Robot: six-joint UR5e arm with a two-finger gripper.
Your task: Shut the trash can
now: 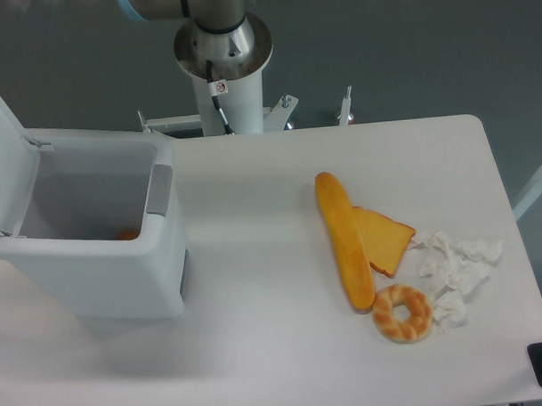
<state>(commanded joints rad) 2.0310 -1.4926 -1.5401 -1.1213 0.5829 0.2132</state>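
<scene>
The large boxy white plastic trash can with rounded corners stands at the left edge of the tabletop, nearer the far left corner than the near one; its flat white hinged lid stands raised on the left side, leaning a little outward, so the bin is fully open and the closing is not yet done; the grey latch sits on the right-hand rim, facing the middle of the tabletop, and something small and orange lies at the bottom inside; only the robot's white and silver base column at the far edge is in view, and neither the gripper nor its jaws appear anywhere, so I cannot tell whether they are wide or narrow; the step in hand looks like the approach toward the lid from beyond the left of the view; the next move, as I judge it, calls for bringing the arm behind or above the top edge of the lid and pushing it rightward and down over the opening until it meets the latch side; on the right half of the tabletop, well apart from the bin, lie a long golden bread loaf, a yellow-orange toast slice touching it, a braided ring-shaped pastry and crumpled white paper near the right edge.
</scene>
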